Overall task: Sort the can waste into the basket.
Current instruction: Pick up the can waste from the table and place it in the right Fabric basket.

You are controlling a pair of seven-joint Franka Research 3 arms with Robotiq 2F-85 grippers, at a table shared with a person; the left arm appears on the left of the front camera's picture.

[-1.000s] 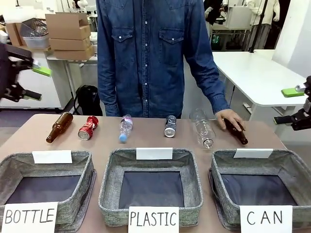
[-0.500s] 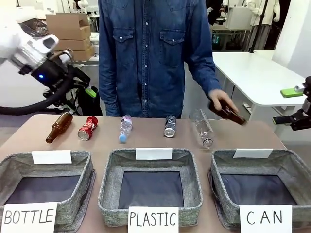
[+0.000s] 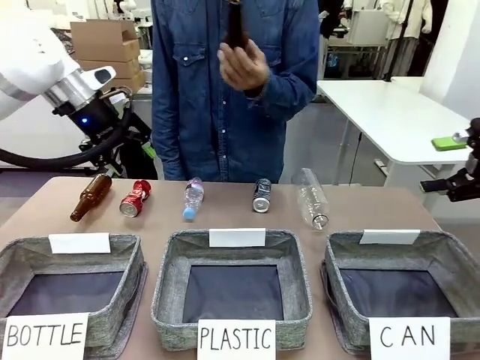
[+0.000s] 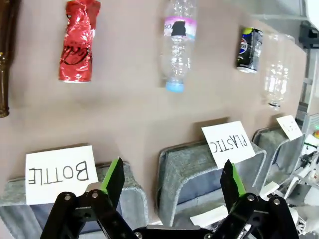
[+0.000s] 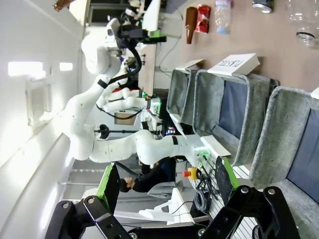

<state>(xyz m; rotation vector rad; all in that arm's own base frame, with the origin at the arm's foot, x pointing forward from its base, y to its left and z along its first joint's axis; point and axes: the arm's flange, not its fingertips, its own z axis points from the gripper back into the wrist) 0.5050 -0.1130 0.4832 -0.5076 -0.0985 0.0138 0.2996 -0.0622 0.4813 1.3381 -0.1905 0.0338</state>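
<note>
Ideally, the crumpled shiny red metal can [image 3: 136, 197] near the far left corner of the table [image 3: 390, 214] is straddled across its width by the empty, wide-apart left gripper [image 4: 172, 174] (the right gripper [image 5: 164, 177] likewise apart) and carried to the grey fabric "CAN" basket [image 3: 450, 259] at the near right corner.

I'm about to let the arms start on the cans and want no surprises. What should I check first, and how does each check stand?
1. Left gripper open: ok.
2. Right gripper open: ok.
3. Red can lying free on the table, apart from the neighbouring brown bottle: ok.
4. Black-and-blue can lying free: ok.
5. CAN basket empty: ok.
6. Person's hand off the table, raised, holding another bottle: ok.
</note>
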